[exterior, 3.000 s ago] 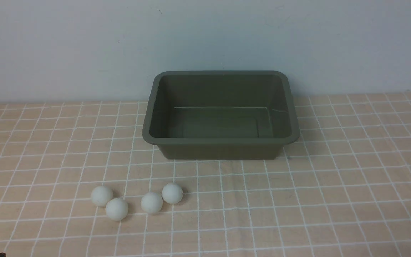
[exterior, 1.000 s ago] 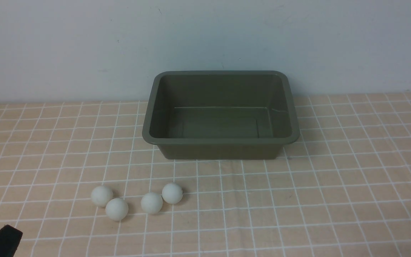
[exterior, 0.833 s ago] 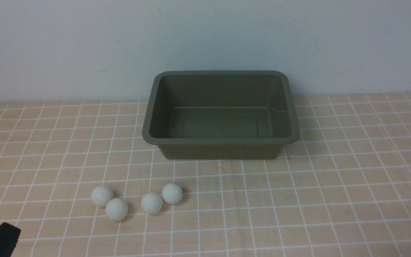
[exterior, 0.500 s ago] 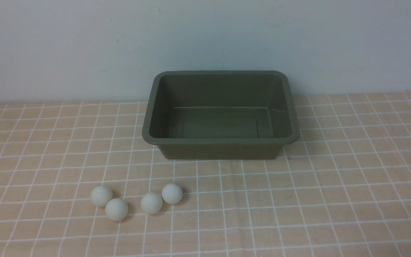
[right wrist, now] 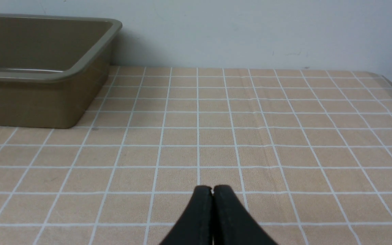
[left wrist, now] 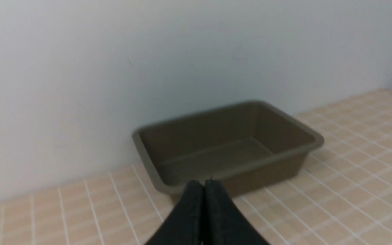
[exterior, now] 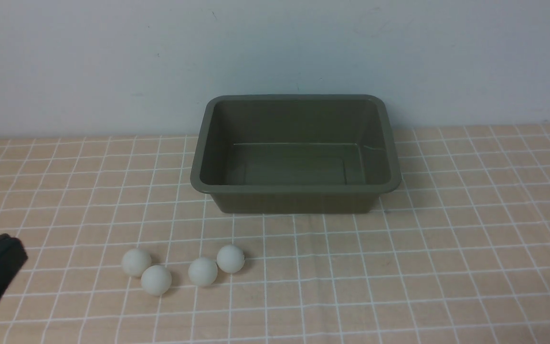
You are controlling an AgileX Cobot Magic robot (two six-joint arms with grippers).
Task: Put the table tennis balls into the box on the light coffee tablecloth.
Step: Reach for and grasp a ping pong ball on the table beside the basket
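Several white table tennis balls [exterior: 155, 279] lie in a loose row on the light coffee tablecloth [exterior: 447, 248], in front of and to the left of the box. The olive-green box [exterior: 295, 188] stands empty near the back wall; it also shows as the box [left wrist: 230, 149] and the box [right wrist: 43, 73] in the wrist views. My left gripper [exterior: 5, 246] enters at the front view's left edge, left of the balls, black fingers pressed together and empty; the left gripper [left wrist: 204, 183] points toward the box. My right gripper [right wrist: 212, 189] is shut and empty over bare cloth, right of the box.
A pale wall [exterior: 112, 62] rises directly behind the box. The cloth's far right corner [right wrist: 390, 81] drops off at the table edge in the right wrist view.
My left gripper has risen from the bottom left corner and come further into the front view, toward the balls. Balls and box have not moved.
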